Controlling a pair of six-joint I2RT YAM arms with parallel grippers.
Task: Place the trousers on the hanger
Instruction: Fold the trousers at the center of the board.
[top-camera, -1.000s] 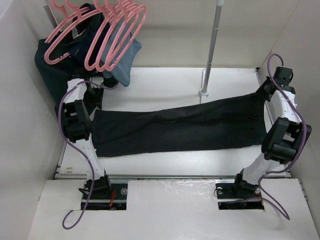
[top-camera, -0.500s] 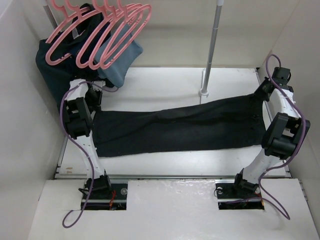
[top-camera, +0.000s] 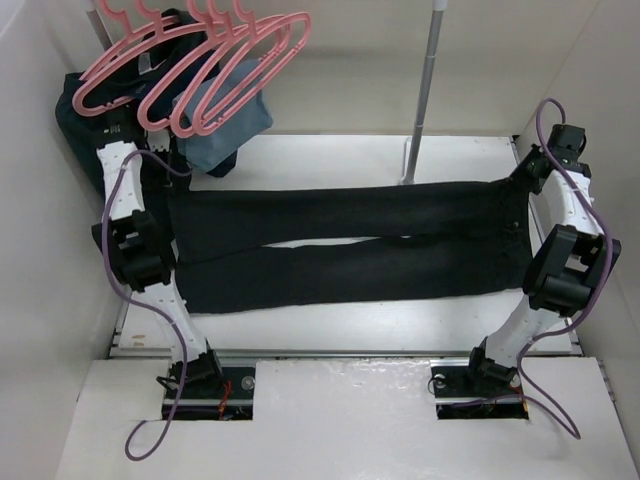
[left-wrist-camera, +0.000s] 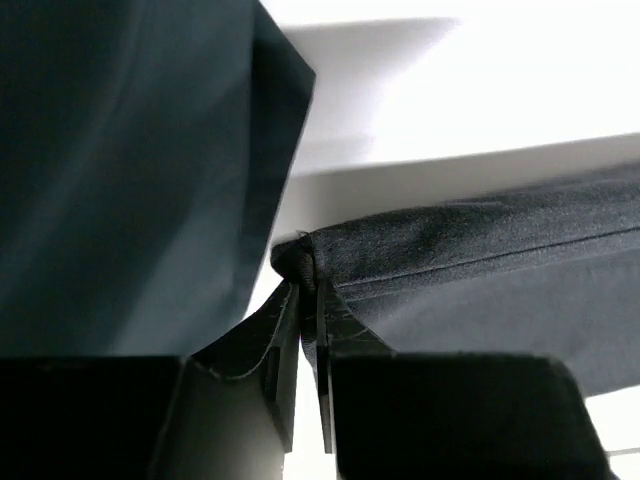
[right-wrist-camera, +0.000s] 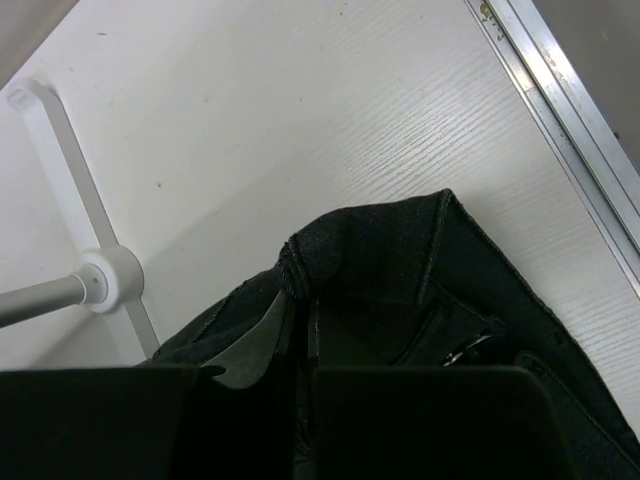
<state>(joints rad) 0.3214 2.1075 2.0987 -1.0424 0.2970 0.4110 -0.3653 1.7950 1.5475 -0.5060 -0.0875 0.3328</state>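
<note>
One white table under everything; what is the largest thing on it? (Mia)

The trousers, black denim, stretched crosswise just in front of the pole. Both legs run off to the left of the pole, and the waistband ends to its right. The far leg is pulled taut and lifted at its hem, parting from the near leg, which lies flat on the table. (Tom)

And next in size? (Mia)

A dark navy garment hanging far left of the pole, then a light blue cloth just beside it, on the side nearer the pole. Across both fans a bunch of pink hangers, well left of the pole and higher than the trousers. Which one is the task's hanger I cannot tell. (Tom)

And the claws, smallest of all? (Mia)

The left gripper, far left of the pole, has its fingers nearly together, nipping the bunched hem corner of the far leg, the navy garment close beside it. The right gripper, right of the pole, is pressed tight on a fold of the waistband edge, near the metal button; the pole's round foot stands on the table close by. (Tom)
</note>
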